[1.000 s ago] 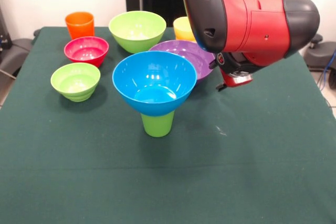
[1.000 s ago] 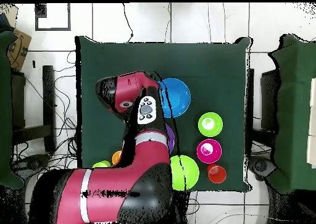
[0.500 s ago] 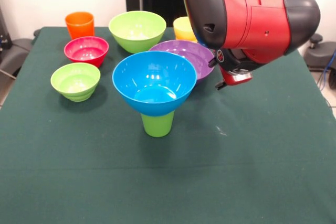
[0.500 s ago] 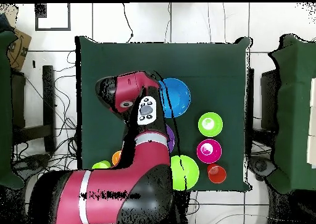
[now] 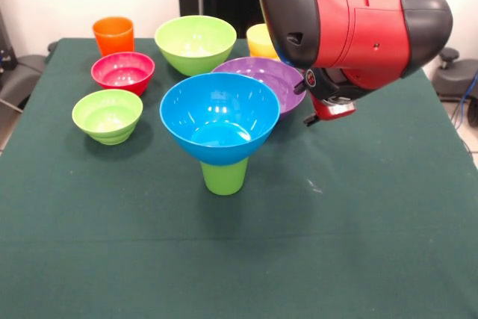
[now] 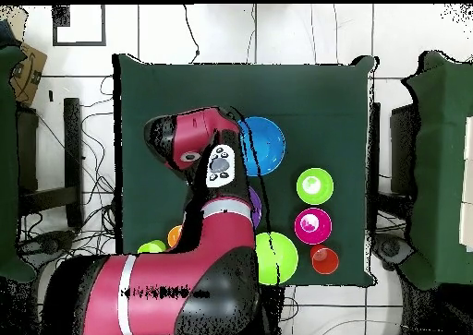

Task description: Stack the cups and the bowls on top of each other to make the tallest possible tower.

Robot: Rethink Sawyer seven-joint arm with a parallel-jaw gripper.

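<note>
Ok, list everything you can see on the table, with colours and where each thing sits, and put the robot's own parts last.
blue bowl: one, blue, sitting on a cup at the table's middle, front view
green cup: one, yellow-green, upright under the blue bowl
purple bowl: one, purple, behind the blue bowl, partly under the arm
large green bowl: one, lime, far side
red bowl: one, red, left of the blue bowl
small green bowl: one, lime, in front of the red bowl
orange cup: one, orange, far left corner
yellow cup: one, orange-yellow, behind the purple bowl, partly hidden
table: one, dark green cloth
arm: one, red and black, above the purple bowl; its end effector is in view
</note>
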